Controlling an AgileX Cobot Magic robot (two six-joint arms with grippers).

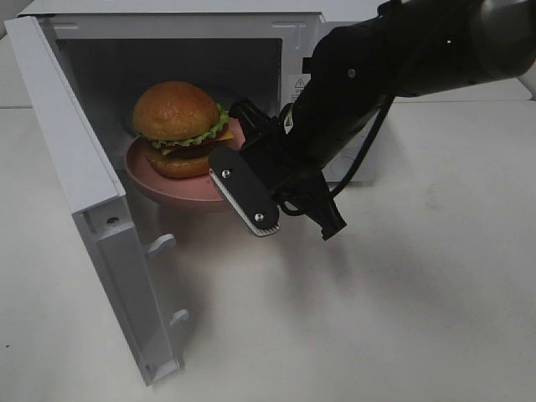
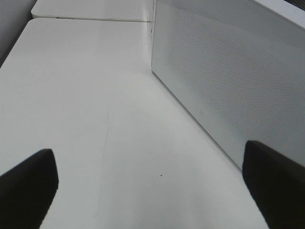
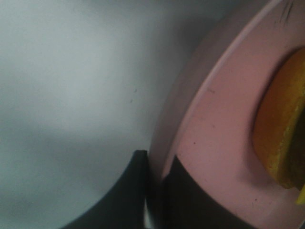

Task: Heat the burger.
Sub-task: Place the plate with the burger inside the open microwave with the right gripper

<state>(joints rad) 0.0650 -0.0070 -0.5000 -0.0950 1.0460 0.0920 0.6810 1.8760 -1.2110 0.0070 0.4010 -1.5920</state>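
The burger, with glossy brown buns, green lettuce and yellow cheese, sits on a round pink plate at the mouth of the open white microwave. My right gripper reaches in from the right and is shut on the plate's right rim. The right wrist view shows its dark fingers clamped on the pink plate's rim, with the burger's bun close by. My left gripper is open over bare table and holds nothing. It is out of the high view.
The microwave door swings out to the left toward the table's front. A black cable loops under the right arm. In the left wrist view a white perforated microwave panel stands beside the left gripper, with white table around.
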